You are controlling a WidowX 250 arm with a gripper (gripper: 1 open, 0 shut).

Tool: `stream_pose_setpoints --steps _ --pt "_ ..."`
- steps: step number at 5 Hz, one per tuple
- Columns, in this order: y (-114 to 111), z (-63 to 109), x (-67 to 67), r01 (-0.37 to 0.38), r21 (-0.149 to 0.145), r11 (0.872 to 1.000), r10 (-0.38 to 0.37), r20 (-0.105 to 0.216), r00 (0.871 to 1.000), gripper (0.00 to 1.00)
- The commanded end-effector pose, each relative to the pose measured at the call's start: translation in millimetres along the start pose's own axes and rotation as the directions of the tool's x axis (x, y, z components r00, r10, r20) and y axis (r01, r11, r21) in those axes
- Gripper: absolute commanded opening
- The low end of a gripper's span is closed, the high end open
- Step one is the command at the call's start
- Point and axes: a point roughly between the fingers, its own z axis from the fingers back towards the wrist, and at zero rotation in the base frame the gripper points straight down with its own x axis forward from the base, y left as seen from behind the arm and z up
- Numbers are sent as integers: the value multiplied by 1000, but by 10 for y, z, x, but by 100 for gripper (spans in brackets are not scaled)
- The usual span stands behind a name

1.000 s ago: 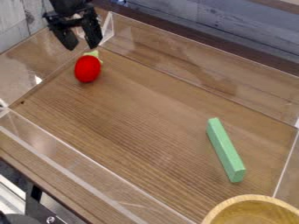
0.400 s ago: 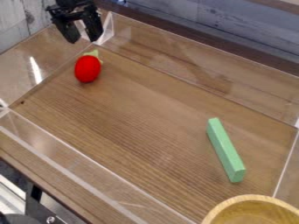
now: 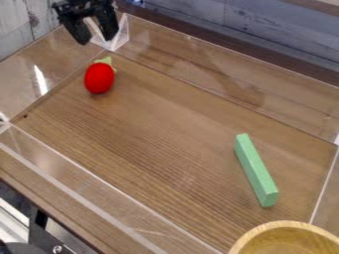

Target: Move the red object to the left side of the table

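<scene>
The claw (image 3: 89, 30) hangs released at the top left of the picture, its dark fingers (image 3: 79, 31) spread and holding nothing. The red fruit (image 3: 99, 77) lies just below the claw on the bench (image 3: 159, 139), apart from it, near the far left clear wall (image 3: 34, 55). Well away from the claw, toward the lower right, lies a green block (image 3: 256, 169), and beyond it a wooden bowl (image 3: 284, 241) at the bottom edge.
</scene>
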Motion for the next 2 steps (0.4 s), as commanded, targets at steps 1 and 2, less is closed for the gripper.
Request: stream_pose_setpoints --steps 1,2 --pt "-262 345 -15 18 20 1000 -19 66 998 100" --pt "-331 417 -25 77 7 997 -77 35 996 100"
